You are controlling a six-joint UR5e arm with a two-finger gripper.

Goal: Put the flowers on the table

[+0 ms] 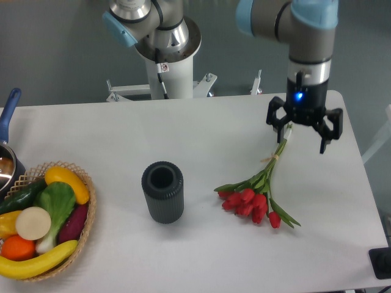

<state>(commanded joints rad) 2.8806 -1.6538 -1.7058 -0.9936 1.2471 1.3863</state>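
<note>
Fingers spread wide is how we find our gripper [303,135], poised over the right rear part of the table [201,131] with nothing clasped between the tips. The upper ends of the green stems lie just under the left finger, near its tip; we cannot tell whether they touch it.

From that point the flowers [256,196] stretch away toward seven o'clock, lying flat on the white surface. Their red heads are bunched at the lower end, a few leaves splay out toward four o'clock, and a pale tie wraps the stems partway along.

At nine o'clock from the blooms, well apart from them, we see a ribbed dark grey vase [162,191] standing upright, its mouth open to the camera. Farther along the same direction, at the left edge, sits a woven basket [87,221] filled with fruit and vegetables, a banana along its front. Behind the basket, a pot with a blue handle [8,111] peeks in from the left edge.
</note>
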